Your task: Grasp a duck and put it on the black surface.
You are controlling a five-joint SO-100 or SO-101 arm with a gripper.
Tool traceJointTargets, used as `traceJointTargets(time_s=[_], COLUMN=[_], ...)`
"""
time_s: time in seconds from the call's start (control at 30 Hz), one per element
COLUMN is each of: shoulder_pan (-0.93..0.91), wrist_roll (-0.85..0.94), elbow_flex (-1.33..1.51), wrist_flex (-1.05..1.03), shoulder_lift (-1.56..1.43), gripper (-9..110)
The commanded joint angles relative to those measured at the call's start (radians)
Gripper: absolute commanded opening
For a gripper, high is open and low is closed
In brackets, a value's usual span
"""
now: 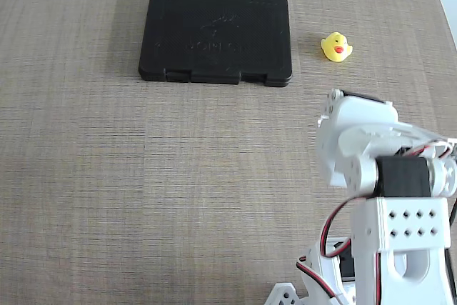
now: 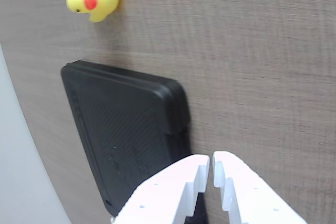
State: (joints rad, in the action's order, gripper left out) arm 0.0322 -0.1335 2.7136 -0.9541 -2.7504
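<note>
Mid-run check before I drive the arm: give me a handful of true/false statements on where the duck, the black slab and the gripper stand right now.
1. The duck sits on the table, apart from the black surface. True.
2. The gripper is holding the duck. False: the jaws stand nearly together with nothing between them, and the duck lies away from them in the wrist view.
3. In the fixed view the duck is to the right of the black surface. True.
4. Something already lies on top of the black surface. False: its top is bare in both views.
5. The notched tabs of the black surface face the arm's side in the fixed view. True.
</note>
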Motion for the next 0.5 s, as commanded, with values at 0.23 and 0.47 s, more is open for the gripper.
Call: traceJointTargets(time_s=[0.23, 0.47], shoulder_pan=[-0.097, -0.176], wrist_roll=[0.002, 0.0], elbow_flex=[-0.66, -0.95], wrist_flex=[0.052, 0.043], shoulder_lift=[0.95, 1.304], gripper=[21, 33])
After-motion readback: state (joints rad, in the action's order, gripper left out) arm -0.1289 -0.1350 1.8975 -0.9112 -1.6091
